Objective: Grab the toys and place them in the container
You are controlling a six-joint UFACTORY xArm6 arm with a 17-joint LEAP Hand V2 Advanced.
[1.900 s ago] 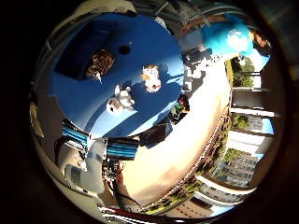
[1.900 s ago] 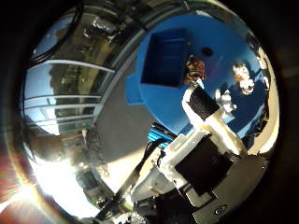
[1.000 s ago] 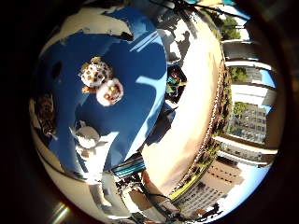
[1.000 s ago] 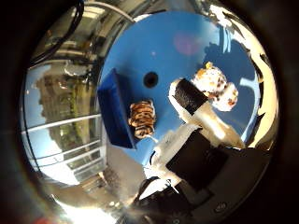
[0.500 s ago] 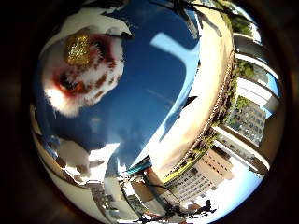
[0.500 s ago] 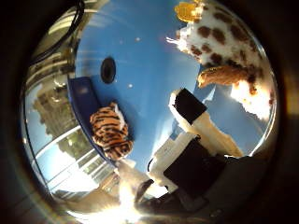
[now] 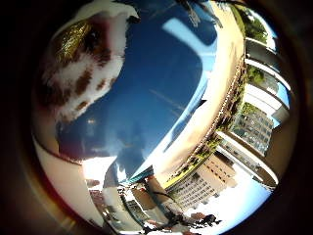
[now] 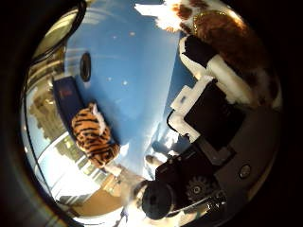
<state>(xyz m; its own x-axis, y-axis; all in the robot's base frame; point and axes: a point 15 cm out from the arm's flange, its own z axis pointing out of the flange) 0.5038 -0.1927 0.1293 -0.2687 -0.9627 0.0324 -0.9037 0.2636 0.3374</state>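
The robot hand (image 8: pixel 215 109) is right over a spotted toy (image 7: pixel 80 68) on the bench (image 7: pixel 156 93). I cannot tell if its fingers are apart. Next, grab it.

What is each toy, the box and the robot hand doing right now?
Spotted plush toy: lying on the blue table, right up against the palm.
Tiger toy: lying beside the blue container, not in it.
Blue container: no toys visible inside.
Hand: finger reaching to the spotted toy; grip unclear.
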